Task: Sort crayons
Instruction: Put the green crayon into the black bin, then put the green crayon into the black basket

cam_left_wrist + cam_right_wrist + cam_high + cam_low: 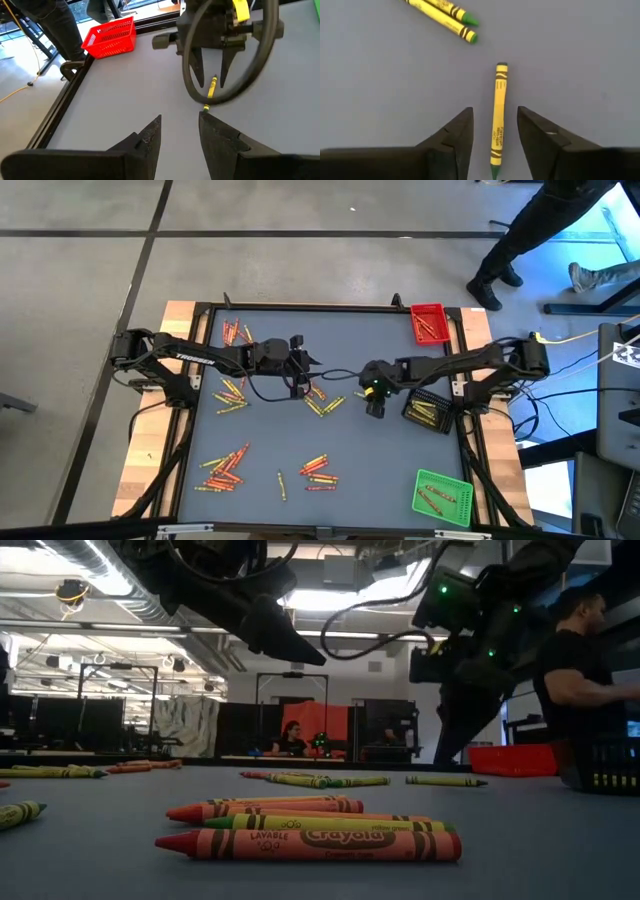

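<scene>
Hovering near the counter's (330, 470) centre, the right gripper (375, 408) stood with its fingers (455, 135) spread, a yellow crayon (497, 117) lying flat on the grey surface between them, touching neither finger in the right wrist view. Two more yellow crayons (445, 15) lay side by side nearby. The left gripper (300, 370) hung just left of centre, facing the right gripper, its fingers (150, 137) apart and holding nothing. Loose crayon clusters (225, 470) occupied the left half and the near-middle of the counter. Loose crayons lay near both grippers. Along the right edge sat a red tray (430, 323) at the far corner, a black tray (428, 412) midway and a green tray (442, 497) at the near corner. A person (520, 240) stood beyond the far right corner.
</scene>
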Controlling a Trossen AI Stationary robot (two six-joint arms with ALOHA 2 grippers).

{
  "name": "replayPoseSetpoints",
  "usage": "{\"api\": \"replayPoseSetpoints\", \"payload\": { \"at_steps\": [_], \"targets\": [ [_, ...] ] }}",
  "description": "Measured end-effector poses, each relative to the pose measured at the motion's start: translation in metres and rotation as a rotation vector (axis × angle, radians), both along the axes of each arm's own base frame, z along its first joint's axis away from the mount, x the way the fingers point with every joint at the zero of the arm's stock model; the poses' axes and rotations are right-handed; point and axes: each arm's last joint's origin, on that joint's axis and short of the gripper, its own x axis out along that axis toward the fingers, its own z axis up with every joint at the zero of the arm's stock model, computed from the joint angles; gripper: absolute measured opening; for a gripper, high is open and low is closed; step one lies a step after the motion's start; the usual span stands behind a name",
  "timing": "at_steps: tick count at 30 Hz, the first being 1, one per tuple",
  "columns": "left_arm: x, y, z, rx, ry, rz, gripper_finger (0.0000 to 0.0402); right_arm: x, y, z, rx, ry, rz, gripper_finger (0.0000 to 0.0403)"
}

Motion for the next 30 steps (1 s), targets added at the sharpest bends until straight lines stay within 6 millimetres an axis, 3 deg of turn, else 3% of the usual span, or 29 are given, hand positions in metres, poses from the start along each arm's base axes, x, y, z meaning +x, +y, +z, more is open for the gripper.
{"api": "replayPoseSetpoints", "payload": {
  "at_steps": [9, 21, 30],
  "targets": [
    [0.000, 0.000, 0.000, 0.001, 0.005, 0.002, 0.0115, 0.006, -0.001, -0.016, -0.016, 0.031, 0.000, 0.0103],
    [0.000, 0.000, 0.000, 0.001, 0.003, 0.002, 0.0115, 0.008, -0.001, -0.022, -0.018, 0.052, 0.030, 0.0026],
    [0.000, 0.000, 0.000, 0.004, -0.001, 0.006, 0.0115, 0.008, -0.002, -0.025, -0.084, 0.070, 0.055, 0.0015]
  ]
}}
